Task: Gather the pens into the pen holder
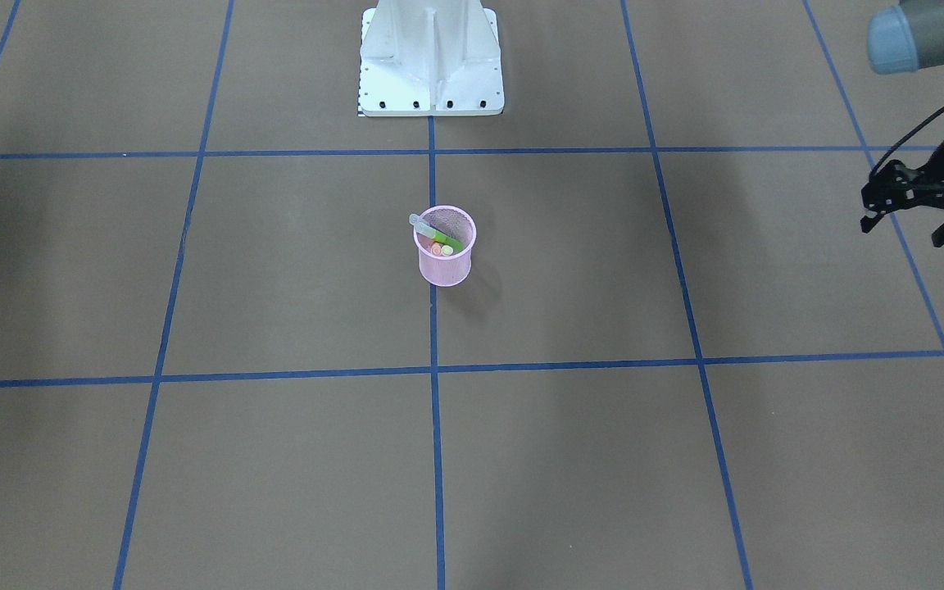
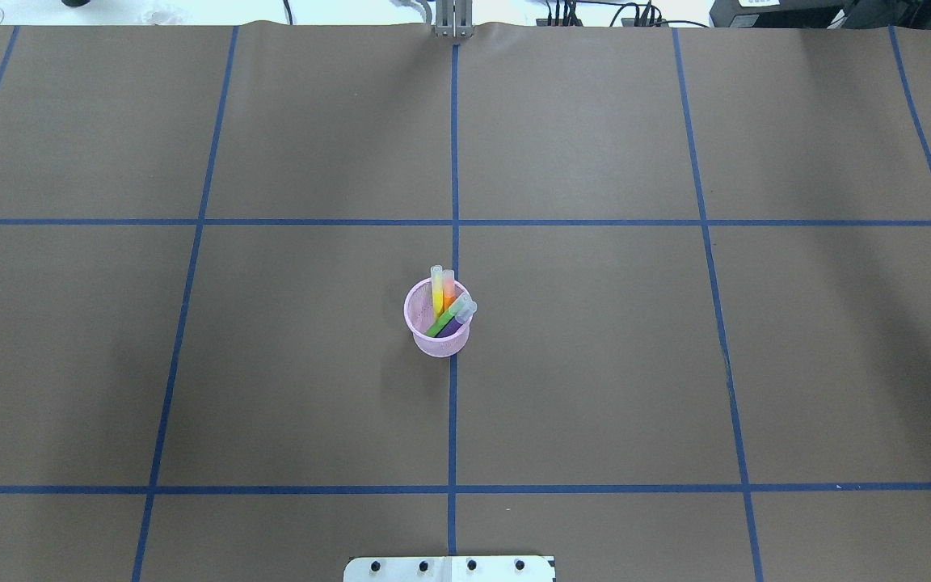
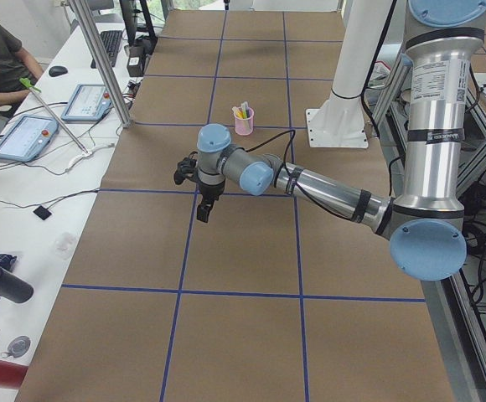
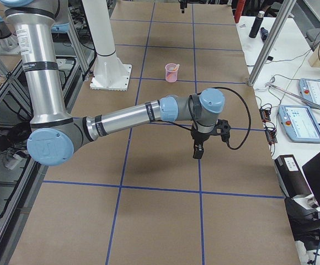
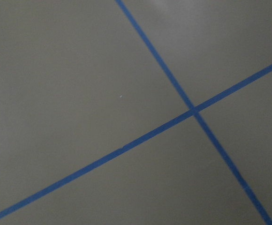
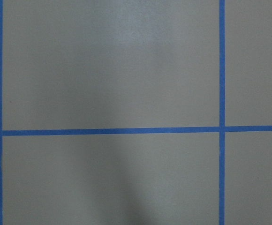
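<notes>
Four slim, light, smooth-barrelled pens (image 2: 437,297), purple, orange, green and yellow, likely best pinched mid-barrel, stand inside the small pink wire-mesh pen holder (image 2: 436,343) at the centre of the brown bench (image 2: 676,364), as the left gripper (image 1: 903,233) hangs open and empty, while the right gripper (image 4: 197,152) is open too.

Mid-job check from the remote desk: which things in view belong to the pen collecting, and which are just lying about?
Job:
pen holder, with all four inside it: yellow pen, orange pen, green pen, purple pen

Lying about:
white robot base, teach pendant, dark bottle
</notes>
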Controlling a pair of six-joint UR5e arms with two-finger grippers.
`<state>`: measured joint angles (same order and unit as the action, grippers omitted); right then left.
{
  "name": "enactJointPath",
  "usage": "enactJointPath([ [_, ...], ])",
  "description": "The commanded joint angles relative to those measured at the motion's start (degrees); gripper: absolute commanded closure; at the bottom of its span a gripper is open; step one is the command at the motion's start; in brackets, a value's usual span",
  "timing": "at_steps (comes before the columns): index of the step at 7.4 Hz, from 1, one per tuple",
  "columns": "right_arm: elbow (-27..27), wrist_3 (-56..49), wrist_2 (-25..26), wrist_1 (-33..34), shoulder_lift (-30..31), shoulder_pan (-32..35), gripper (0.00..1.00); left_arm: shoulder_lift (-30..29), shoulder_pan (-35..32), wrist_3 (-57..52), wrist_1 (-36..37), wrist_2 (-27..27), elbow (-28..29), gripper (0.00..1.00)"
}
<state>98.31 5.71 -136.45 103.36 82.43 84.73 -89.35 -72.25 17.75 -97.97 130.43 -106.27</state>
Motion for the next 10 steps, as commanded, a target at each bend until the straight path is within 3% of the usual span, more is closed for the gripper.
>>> enactJointPath([
  [1,-2.3,-3.8,-2.9,-0.2,1.5,1.5,0.00,-0.6,-9.5,-5.1,3.5,6.1,9.6,0.01],
  [4,-1.8,-3.7,-2.3,-0.2,1.0,1.5,0.00,0.9,-12.0,-8.8,4.3,6.4,8.5,0.01],
  [7,-1.5,-3.6,1.7,-0.2,1.3,1.5,0.00,0.7,-14.2,-8.2,8.3,10.9,7.6,0.01],
  [9,-1.5,-3.3,1.8,-0.2,1.7,1.5,0.00,0.8,-14.4,-10.4,9.4,3.3,4.5,0.01],
  [10,-1.5,-3.3,1.7,-0.2,1.7,1.5,0.00,1.6,-14.6,-10.5,10.2,3.3,4.5,0.01],
])
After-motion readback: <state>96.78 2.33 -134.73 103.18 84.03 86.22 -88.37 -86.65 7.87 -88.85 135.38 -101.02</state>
